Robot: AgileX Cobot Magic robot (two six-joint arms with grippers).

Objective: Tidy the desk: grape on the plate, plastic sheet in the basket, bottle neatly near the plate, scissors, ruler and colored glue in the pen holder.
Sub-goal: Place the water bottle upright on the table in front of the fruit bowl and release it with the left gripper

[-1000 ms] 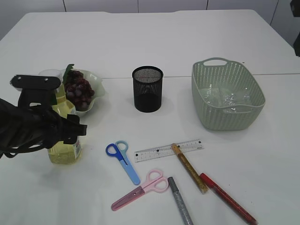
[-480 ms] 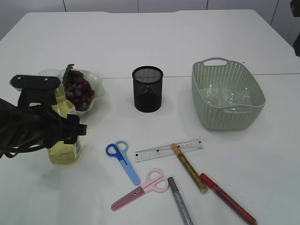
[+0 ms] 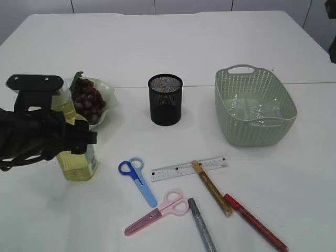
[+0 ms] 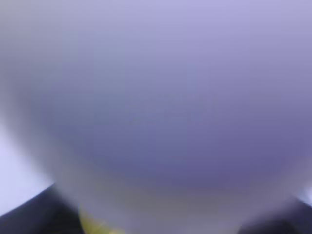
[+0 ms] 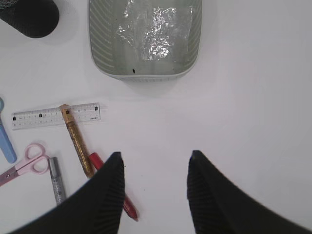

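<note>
The bottle of yellow liquid stands at the left, just in front of the plate that holds the grape bunch. My left gripper is shut on the bottle; in the left wrist view the bottle fills the frame as a blur. My right gripper hangs open and empty over bare table. The plastic sheet lies in the green basket. Blue scissors, pink scissors, the ruler and gold, silver and red glue lie on the table in front of the black pen holder.
In the right wrist view the basket with the plastic sheet is ahead, and the ruler, gold glue and red glue lie left of my fingers. The white table's seam runs behind the pen holder.
My left gripper has risen a little with the bottle, and the bottle has shifted slightly right. Everything else on the table lies as before.
</note>
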